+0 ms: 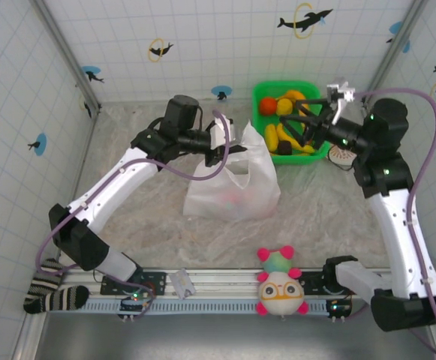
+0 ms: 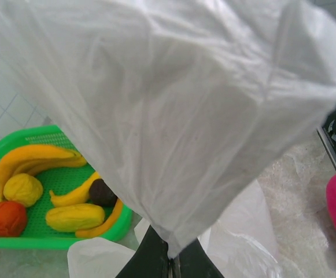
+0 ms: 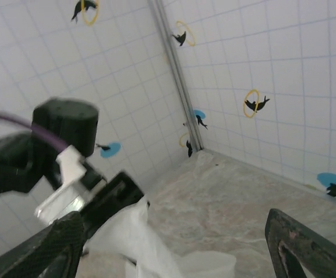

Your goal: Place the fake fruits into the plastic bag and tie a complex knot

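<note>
White tiled walls dotted with dolphin stickers are enclosing a grey marbled tabletop (image 1: 330,210). At its centre the white plastic bag (image 1: 233,187) is standing slumped with its mouth upward. A faint pink-red tint is showing through the film, but I cannot tell what is inside. The left gripper (image 1: 224,148) is pinching the bag's upper edge at a handle strap. In the left wrist view its fingers (image 2: 150,260) are lying closed together, with the thin film clamped between them and draping across the lens.

The right gripper (image 1: 302,124) is hovering over the green basket (image 1: 257,112), just beyond the bag's right side. Its jaws are spread wide and holding nothing, and the right wrist view is showing both dark fingers (image 3: 46,249) far apart.

The fake fruits (image 1: 287,105) are lying loose in the basket: yellow bananas (image 2: 34,159), an orange (image 2: 4,218), a dark purple fruit (image 2: 102,192) and a lumpy yellow fruit (image 2: 22,189). A pink-and-green plush toy (image 1: 280,283) is sitting at the near edge between the arm bases, and a striped sock (image 1: 52,291) is lying by the left base.
</note>
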